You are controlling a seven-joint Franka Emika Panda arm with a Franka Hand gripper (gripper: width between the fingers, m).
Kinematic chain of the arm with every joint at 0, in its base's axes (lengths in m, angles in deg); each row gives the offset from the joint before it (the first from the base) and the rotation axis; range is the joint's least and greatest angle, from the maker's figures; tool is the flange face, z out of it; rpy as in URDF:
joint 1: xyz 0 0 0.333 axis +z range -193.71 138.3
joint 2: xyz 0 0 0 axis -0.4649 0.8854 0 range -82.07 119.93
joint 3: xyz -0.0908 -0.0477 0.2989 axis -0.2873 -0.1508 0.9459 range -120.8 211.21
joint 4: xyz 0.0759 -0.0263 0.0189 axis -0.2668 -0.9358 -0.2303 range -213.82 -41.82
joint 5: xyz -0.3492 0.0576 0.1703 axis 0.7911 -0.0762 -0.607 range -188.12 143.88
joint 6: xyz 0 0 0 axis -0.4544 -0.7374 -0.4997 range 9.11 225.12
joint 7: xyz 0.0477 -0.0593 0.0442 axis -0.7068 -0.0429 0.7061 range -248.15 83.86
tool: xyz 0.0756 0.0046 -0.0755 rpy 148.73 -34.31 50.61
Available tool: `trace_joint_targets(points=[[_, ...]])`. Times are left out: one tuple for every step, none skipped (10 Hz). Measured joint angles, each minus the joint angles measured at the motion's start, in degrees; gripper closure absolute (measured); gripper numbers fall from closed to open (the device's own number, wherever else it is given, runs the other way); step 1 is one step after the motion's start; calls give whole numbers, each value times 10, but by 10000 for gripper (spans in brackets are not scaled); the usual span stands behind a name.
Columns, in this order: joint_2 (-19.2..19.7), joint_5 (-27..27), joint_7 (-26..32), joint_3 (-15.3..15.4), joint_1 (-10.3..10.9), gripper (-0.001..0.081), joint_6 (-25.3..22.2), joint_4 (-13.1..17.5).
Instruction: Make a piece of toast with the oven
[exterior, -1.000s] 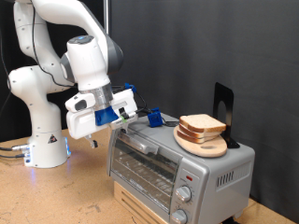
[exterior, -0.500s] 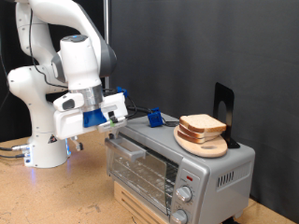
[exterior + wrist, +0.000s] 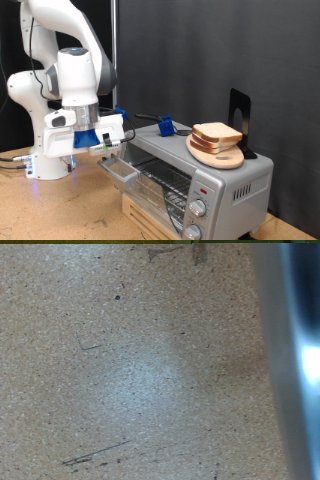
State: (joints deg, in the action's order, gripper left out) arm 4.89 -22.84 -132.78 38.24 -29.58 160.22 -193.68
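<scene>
Claw (image 3: 108,146) hangs low beside half-open oven (image 3: 190,175) door.

One oven (image 3: 190,170) is sitting beside the gripper (image 3: 105,146), showing two knobs (image 3: 199,208). Three slices of toast (image 3: 217,133) are lying past it on one board (image 3: 217,154). One blue object (image 3: 163,126) is standing behind the gripper.
</scene>
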Motion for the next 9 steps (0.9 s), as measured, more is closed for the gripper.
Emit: trace_joint_targets(points=[[4,0,5,-1,-5,124,6,-1],[8,0,10,-2,-8,124,12,-1],[11,0,14,-2,-12,124,16,-2],[15,1,23,-3,-15,124,21,-2],[19,-9,53,-7,-15,124,28,-2],[25,-36,107,-14,-9,124,39,-2],[30,-63,153,-19,-2,124,48,-1],[32,-70,171,-20,-1,124,52,-1],[33,-66,173,-20,-2,124,57,-2]])
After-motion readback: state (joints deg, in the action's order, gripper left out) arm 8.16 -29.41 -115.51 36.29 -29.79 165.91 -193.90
